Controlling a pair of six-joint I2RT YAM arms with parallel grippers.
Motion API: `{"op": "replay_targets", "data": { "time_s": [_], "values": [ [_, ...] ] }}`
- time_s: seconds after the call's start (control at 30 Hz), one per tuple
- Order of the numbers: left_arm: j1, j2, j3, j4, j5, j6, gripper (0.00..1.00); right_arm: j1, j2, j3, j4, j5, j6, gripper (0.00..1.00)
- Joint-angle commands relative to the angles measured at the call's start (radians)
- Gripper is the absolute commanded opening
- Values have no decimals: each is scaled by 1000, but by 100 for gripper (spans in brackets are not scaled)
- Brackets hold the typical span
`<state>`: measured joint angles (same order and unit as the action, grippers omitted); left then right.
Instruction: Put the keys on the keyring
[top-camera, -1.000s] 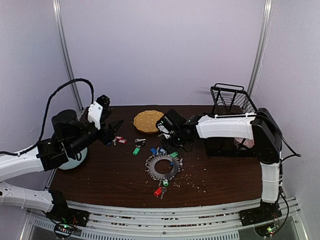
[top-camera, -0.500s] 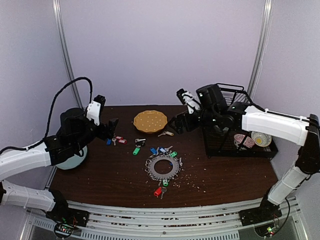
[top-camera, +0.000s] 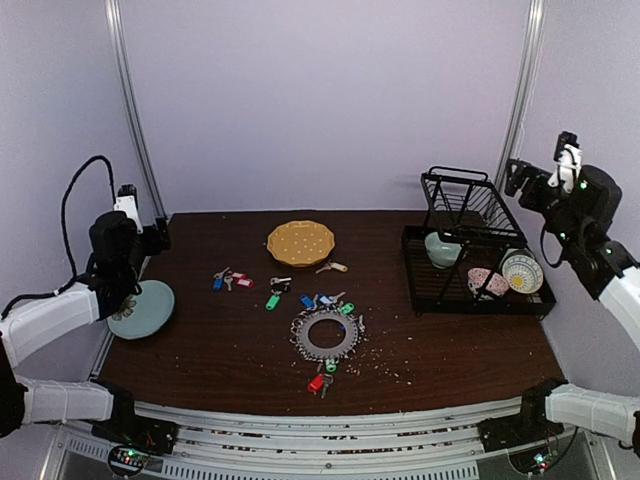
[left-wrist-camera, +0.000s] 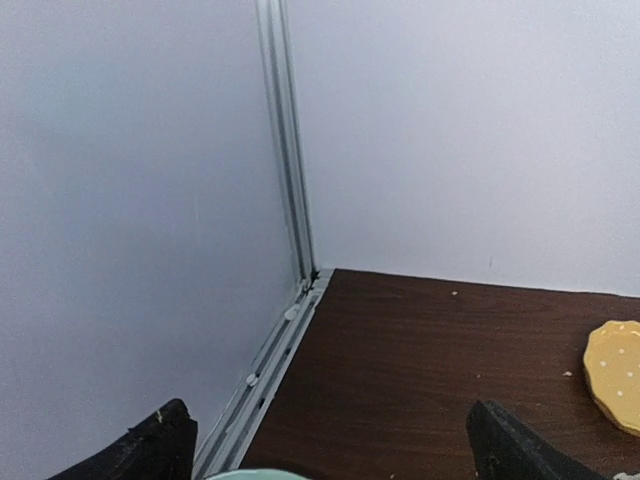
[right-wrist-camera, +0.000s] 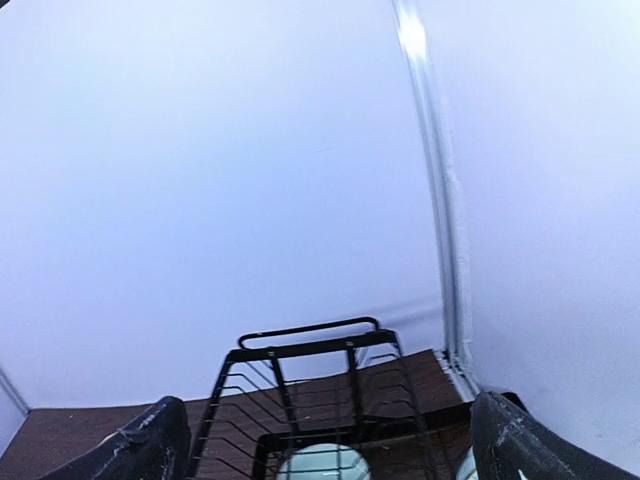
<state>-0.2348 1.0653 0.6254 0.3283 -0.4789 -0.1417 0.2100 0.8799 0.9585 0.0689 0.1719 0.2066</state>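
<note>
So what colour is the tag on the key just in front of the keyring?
The tag is red; the top external view shows it best.

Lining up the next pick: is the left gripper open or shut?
Open: the left gripper shows its fingertips at opposite bottom corners of the wrist view, nothing gripped between them.

The right gripper (right-wrist-camera: 330, 440) is spread wide, its two black fingers (right-wrist-camera: 140, 450) showing in the bottom corners with nothing held between them. Beyond them a black wire rack (right-wrist-camera: 310, 370) stands on the brown table (right-wrist-camera: 80, 425), with the rim of a pale green bowl (right-wrist-camera: 320, 466) inside it at the lower edge. A white wall (right-wrist-camera: 200, 150) fills the rest, with a metal corner post (right-wrist-camera: 440, 200) running down on the right.
</note>
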Motion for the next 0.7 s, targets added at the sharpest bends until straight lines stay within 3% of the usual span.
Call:
{"op": "replay_targets", "data": {
  "time_s": [0.0, 0.2, 0.33, 0.4, 0.53, 0.67],
  "values": [
    [45, -15, -196, 280, -85, -22, 98, -35, -155, -217, 120, 227, -33, 100],
    [47, 153, -286, 489, -129, -88, 98, -58, -279, -544, 251, 269, 14, 100],
    [44, 247, -151, 273, -256, -217, 98, -58, -312, -711, 408, 253, 10, 100],
    [44, 259, -132, 256, -290, -224, 98, -59, -312, -736, 423, 246, 14, 100],
    [45, 225, -250, 459, -307, -106, 98, -60, -286, -778, 456, 235, 2, 100],
    [45, 230, -342, 569, -327, -106, 98, -60, -267, -810, 494, 194, 3, 100]
  ]
}}
